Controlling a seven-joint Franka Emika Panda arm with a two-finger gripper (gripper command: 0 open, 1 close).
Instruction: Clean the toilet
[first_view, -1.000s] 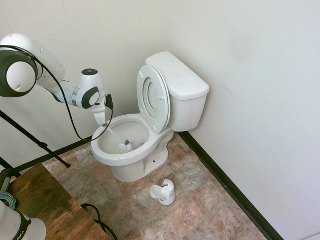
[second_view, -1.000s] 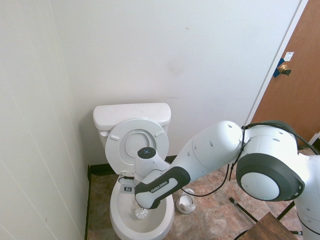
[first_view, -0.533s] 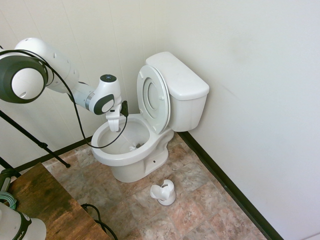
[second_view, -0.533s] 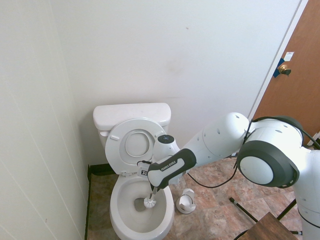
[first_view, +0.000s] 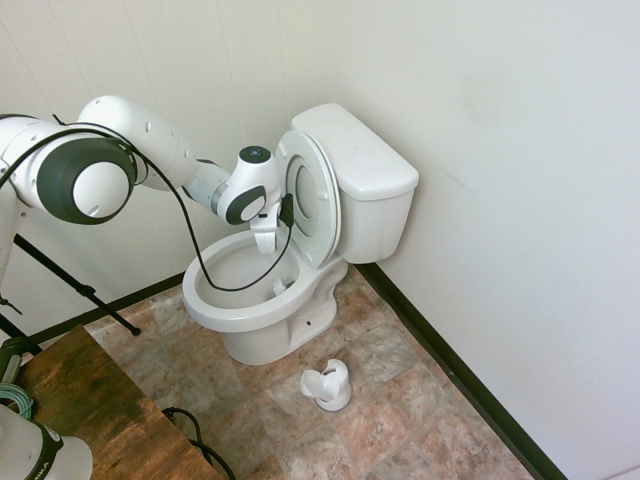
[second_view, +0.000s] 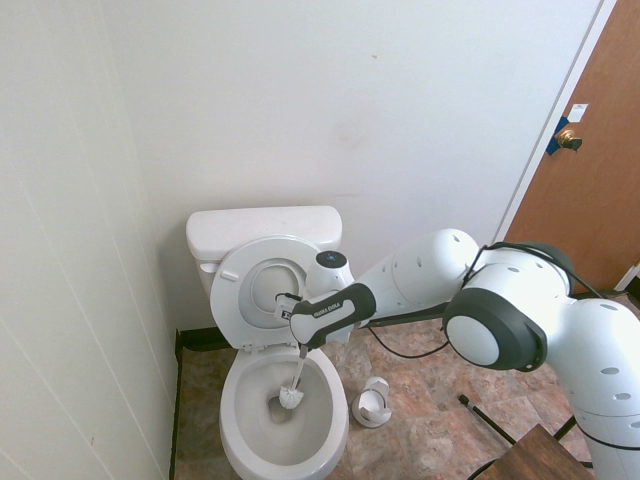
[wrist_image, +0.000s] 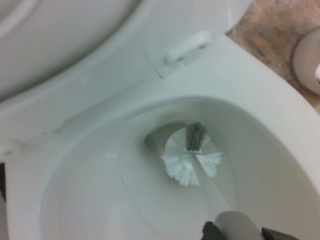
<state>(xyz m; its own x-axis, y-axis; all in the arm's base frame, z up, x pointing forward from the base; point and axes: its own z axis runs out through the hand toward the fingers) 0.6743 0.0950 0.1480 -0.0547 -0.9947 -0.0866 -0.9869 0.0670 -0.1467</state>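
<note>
Scrubbing inside the bowl with the brush

The two-finger gripper of the white arm (first_view: 266, 240) is clenched on the white toilet brush with round bristles and a grey tuft (wrist_image: 192, 155), its head low in the bowl near the drain opening (wrist_image: 162, 135). The glossy white ceramic toilet with oval bowl and boxy tank (second_view: 236, 430) stands against the wall, its white plastic ring seat (second_view: 232, 300) raised; the small white brush holder (first_view: 327, 386) sits on the floor beside it. To scrub well, the bristles should press lightly but evenly on the ceramic, working round the wall in overlapping strokes and up beneath the rim. The handle needs a steady angle so that it does not twist in the grip, and the wrist should keep off the raised seat.
</note>
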